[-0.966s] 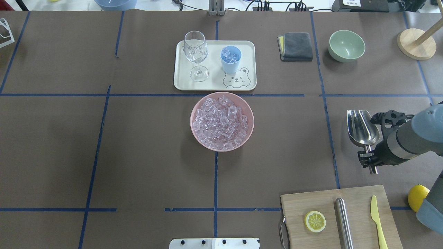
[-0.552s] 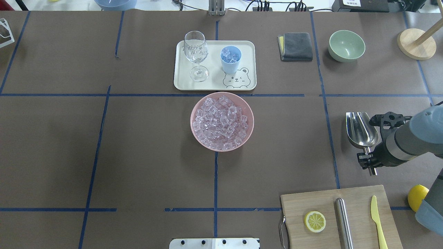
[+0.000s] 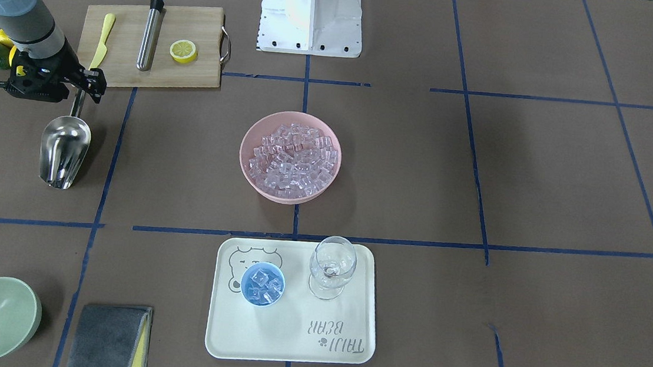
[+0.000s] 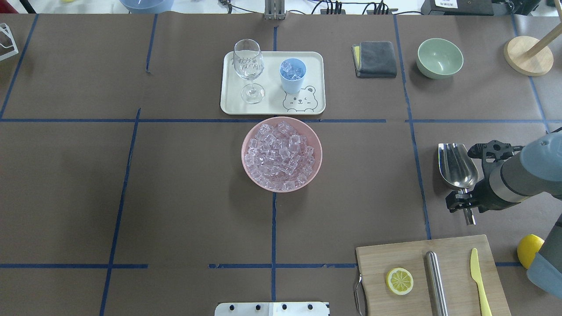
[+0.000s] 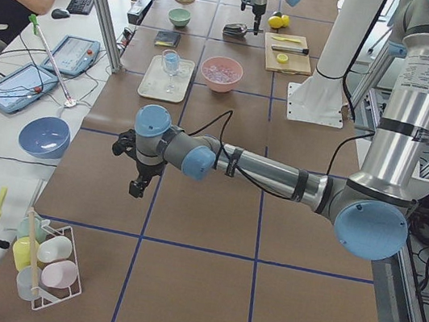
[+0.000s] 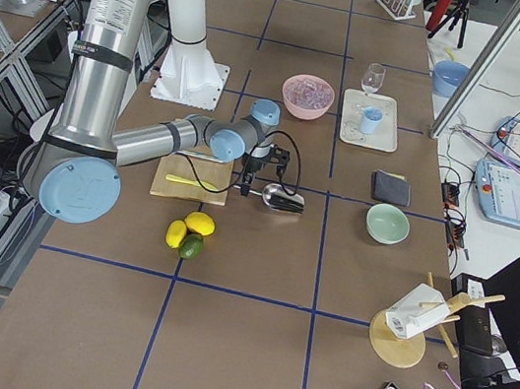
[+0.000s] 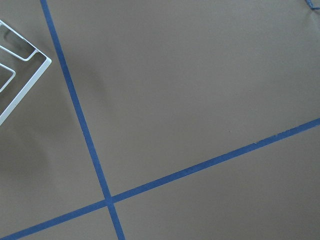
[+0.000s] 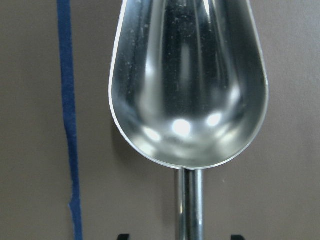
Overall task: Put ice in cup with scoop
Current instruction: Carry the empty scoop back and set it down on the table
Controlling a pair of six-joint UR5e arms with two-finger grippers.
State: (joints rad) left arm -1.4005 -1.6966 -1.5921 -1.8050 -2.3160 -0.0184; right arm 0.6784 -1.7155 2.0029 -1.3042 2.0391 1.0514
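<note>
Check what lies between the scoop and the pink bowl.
Only bare table and one blue tape line lie between the scoop and the pink bowl. The overhead view shows it.

I'm looking at a table [image 4: 175,197] covered in brown paper and marked with blue tape lines. A pink bowl [image 4: 317,147] sits at centre, with a cream tray [image 4: 272,105] just beyond it. Far right are a grey cloth [image 4: 376,59], a green bowl [image 4: 439,58] and a round wooden base [image 4: 528,55]. The scoop [image 4: 457,164] lies at right. Near right are a cutting board [image 4: 459,272] and a lemon [image 4: 529,250].
</note>
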